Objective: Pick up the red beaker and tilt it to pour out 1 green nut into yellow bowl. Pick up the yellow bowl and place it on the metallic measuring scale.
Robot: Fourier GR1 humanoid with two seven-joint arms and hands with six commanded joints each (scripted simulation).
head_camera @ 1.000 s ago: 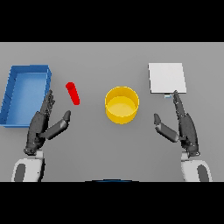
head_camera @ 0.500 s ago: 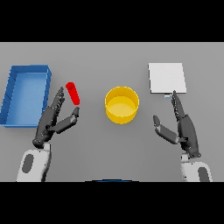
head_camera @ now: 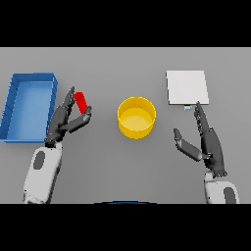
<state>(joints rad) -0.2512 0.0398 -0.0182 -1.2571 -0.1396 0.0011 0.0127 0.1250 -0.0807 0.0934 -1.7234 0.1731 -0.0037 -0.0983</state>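
Observation:
A small red beaker [head_camera: 81, 102] stands upright on the grey table, left of the yellow bowl [head_camera: 137, 117]. My left hand [head_camera: 63, 121] is right at the beaker, fingers straight along its left side and thumb just below it, not closed round it. The bowl stands at the table's middle; I cannot make out a green nut. The metallic measuring scale [head_camera: 187, 87] is a pale square plate at the far right. My right hand [head_camera: 208, 141] hovers open below the scale, fingertips pointing toward its near edge.
A blue open bin [head_camera: 13, 106] sits at the far left, close beside my left hand.
My left hand has moved forward and to the right, from beside the bin up to the red beaker. The right hand has stayed about where it was.

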